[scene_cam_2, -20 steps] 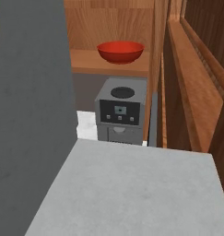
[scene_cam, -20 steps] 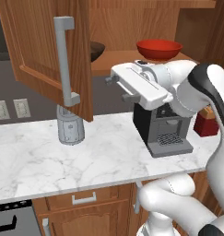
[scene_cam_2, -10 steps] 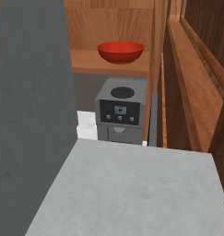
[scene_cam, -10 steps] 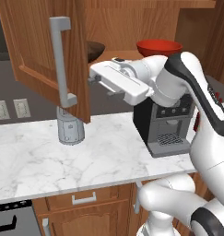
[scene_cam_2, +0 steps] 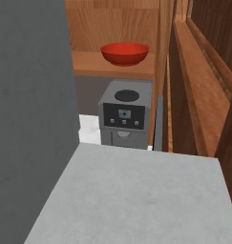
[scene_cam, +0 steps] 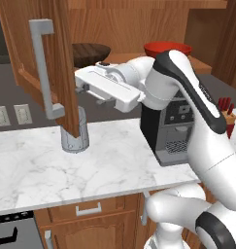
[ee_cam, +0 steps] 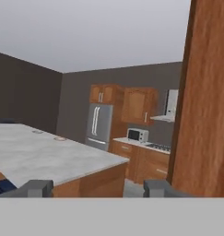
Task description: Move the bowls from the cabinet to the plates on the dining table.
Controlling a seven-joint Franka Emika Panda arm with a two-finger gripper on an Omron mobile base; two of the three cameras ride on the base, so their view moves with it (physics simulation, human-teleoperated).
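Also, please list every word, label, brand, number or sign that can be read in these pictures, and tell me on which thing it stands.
No text can be read anywhere in these pictures.
Coffee machine: its front panel has a small display and buttons, too small and blurred to read.
Wall outlets: plain, no marks.
Microwave and fridge: far away, no label can be made out.
Red bowl, brown bowl and cabinet door: no writing.

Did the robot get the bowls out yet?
Not yet. The cabinet door is open, but the brown bowl and red bowl still sit on the shelf. The hand is near the door, holding nothing. Both bowls still need carrying to the table.
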